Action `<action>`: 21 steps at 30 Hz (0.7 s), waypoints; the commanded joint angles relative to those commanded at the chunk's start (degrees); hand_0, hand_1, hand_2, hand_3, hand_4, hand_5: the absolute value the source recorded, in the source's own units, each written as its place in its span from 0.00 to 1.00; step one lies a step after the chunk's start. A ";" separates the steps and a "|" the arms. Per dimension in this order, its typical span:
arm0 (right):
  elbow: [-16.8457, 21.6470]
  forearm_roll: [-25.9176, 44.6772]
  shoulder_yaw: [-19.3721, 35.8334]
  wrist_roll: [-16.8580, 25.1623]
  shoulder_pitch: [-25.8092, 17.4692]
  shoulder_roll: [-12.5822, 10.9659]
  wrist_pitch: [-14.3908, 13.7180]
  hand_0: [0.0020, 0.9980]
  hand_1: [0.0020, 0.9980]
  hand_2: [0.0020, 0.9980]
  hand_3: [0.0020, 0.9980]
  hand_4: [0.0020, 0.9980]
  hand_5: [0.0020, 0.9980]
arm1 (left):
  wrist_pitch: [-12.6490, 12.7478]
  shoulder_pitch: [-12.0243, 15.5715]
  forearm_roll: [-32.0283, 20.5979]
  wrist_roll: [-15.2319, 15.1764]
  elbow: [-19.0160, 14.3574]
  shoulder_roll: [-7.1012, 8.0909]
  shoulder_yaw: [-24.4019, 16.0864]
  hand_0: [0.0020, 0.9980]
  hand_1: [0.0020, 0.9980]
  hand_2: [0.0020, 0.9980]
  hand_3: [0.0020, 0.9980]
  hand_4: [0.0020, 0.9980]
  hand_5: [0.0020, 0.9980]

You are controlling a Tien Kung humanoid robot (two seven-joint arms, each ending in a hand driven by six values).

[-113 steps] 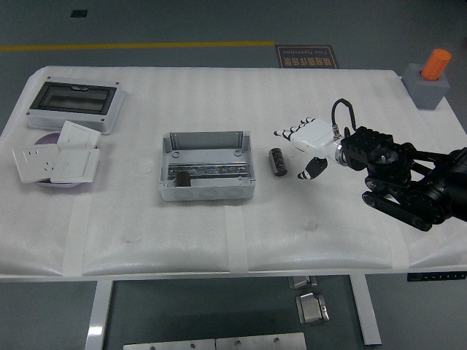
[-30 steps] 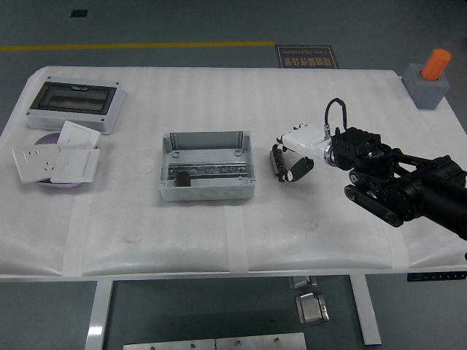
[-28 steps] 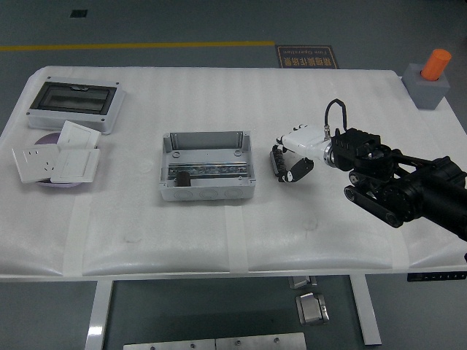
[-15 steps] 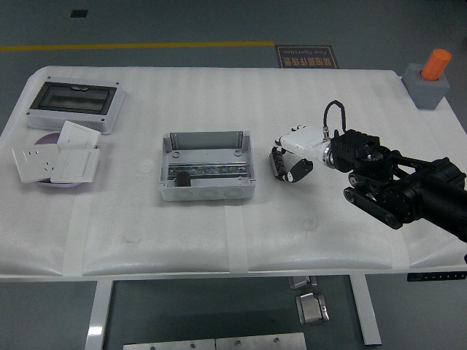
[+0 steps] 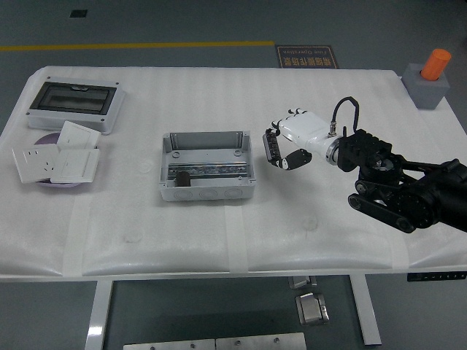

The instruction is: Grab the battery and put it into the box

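The right hand (image 5: 286, 146) grips the battery (image 5: 273, 146) between fingers and thumb, raised above the surface (image 5: 219, 219), just right of the box (image 5: 207, 167). Carry it left, level, over the open box, then lower before releasing.

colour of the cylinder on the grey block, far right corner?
Orange cylinder, on the grey block; head view shows it.

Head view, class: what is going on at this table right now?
The robot's right hand grips the battery and holds it above the table, just right of the open grey box. The battery is not in the box yet. No left hand shows. An enclosure with a clear lid and white switch plates lie untouched at far left.
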 joint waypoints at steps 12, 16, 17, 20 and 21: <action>9.45 -1.41 12.66 -1.37 -5.85 4.86 -0.71 0.94 0.70 0.65 0.68 0.59 0.28 | -0.16 0.59 1.30 1.04 0.00 -0.03 -2.27 0.61 0.65 0.44 0.50 0.44 0.49; 9.33 -0.15 12.57 -1.19 -6.56 6.09 0.34 0.94 0.70 0.64 0.68 0.60 0.28 | -0.17 0.55 1.38 1.17 0.00 0.01 -2.33 0.61 0.65 0.44 0.50 0.44 0.49; 9.19 0.04 12.52 -1.14 -6.61 6.23 0.49 0.94 0.70 0.64 0.68 0.60 0.28 | -0.18 0.55 1.41 1.20 0.00 0.01 -2.38 0.61 0.65 0.44 0.50 0.44 0.49; 8.77 0.31 12.29 -1.04 -6.68 6.43 0.70 0.94 0.70 0.64 0.68 0.60 0.28 | -0.21 0.53 1.48 1.26 0.00 0.00 -2.48 0.61 0.65 0.44 0.50 0.44 0.49; 8.64 0.38 12.24 -1.00 -6.69 6.43 0.72 0.97 0.77 0.76 0.88 0.79 0.43 | -0.23 0.53 1.53 1.29 0.00 -0.01 -2.52 0.61 0.65 0.44 0.50 0.45 0.49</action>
